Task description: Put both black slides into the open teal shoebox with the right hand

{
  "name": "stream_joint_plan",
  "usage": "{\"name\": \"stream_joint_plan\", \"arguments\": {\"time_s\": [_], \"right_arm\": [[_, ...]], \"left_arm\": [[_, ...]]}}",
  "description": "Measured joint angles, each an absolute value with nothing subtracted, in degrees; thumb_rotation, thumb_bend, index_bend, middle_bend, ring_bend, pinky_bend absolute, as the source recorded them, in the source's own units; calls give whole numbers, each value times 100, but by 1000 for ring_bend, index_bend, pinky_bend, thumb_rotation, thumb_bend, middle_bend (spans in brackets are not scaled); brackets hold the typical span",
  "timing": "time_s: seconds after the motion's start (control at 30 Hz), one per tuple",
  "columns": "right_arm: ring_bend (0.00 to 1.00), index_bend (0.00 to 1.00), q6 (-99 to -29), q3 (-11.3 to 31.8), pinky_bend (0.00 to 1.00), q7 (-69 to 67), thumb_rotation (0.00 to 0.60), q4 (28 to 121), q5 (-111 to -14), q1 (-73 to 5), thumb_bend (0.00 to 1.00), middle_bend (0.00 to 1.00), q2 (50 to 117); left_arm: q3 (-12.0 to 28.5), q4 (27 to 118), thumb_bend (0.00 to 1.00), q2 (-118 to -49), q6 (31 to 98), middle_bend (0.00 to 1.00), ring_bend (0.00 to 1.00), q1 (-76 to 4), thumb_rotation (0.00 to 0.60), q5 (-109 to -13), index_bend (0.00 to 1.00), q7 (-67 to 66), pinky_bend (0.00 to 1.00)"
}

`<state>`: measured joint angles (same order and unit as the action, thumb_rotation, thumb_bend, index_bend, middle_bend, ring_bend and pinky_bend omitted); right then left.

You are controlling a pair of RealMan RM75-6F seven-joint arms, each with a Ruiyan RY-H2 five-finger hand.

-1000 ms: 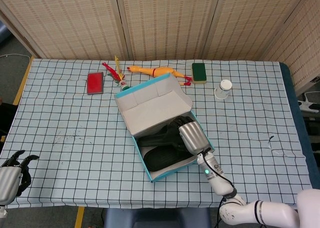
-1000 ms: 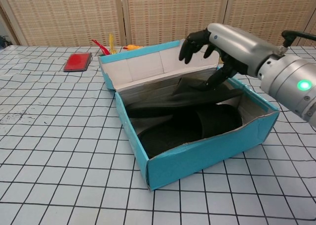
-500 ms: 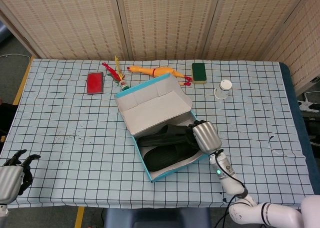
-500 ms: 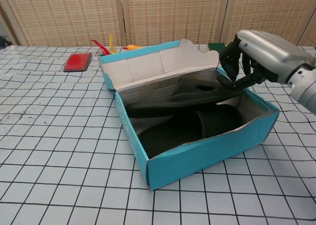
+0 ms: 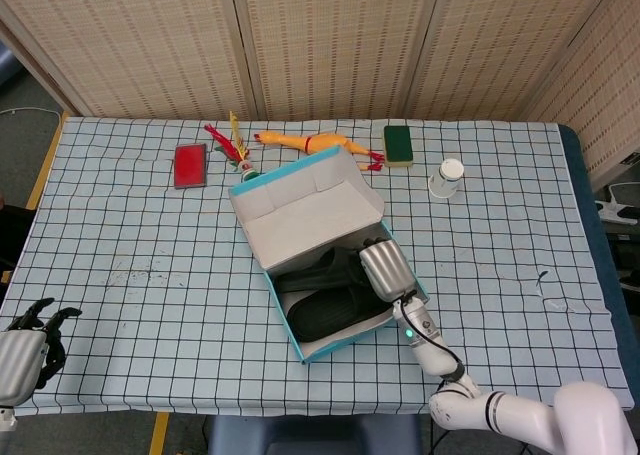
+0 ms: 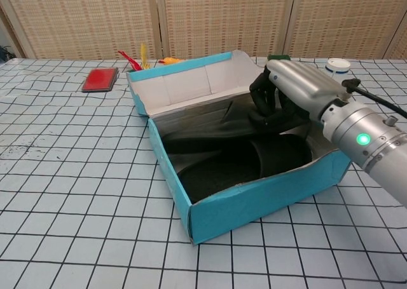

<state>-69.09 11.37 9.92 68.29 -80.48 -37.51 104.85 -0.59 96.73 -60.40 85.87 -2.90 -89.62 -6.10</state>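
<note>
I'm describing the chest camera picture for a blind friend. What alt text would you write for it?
A silver robot right hand reaches into an open teal shoebox on a checked tablecloth, its dark fingers curled on the upper of two black slides inside. A red case lies at the far left, woven screens behind.

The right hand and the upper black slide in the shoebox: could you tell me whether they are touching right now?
Touching. In the chest view the right hand reaches into the teal shoebox and its dark fingers press on the upper black slide, no gap showing.
</note>
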Motion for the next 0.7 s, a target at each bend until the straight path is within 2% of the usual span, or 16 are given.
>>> {"name": "stream_joint_plan", "arguments": {"time_s": [0.4,0.6,0.7], "right_arm": [[566,812,-6384,1274,628,805,600,5828,-7762,-4014,368,696,11037],[474,737,-6676,1230,566,438,600,6241,-8007,-3941,368,684,10836],[421,673,-6944,1169,533,325,600,6739,-8219,-3843,368,635,10571]], "left_arm": [[-55,9700,636,-6013,8606,122,146,-273,600,-8922,298,-592,372],[-57,9700,636,-6012,8590,122,146,-275,600,-8910,298,-604,372],[-58,9707,636,-6016,8567,122,147,-282,600,-8894,298,-629,373]]}}
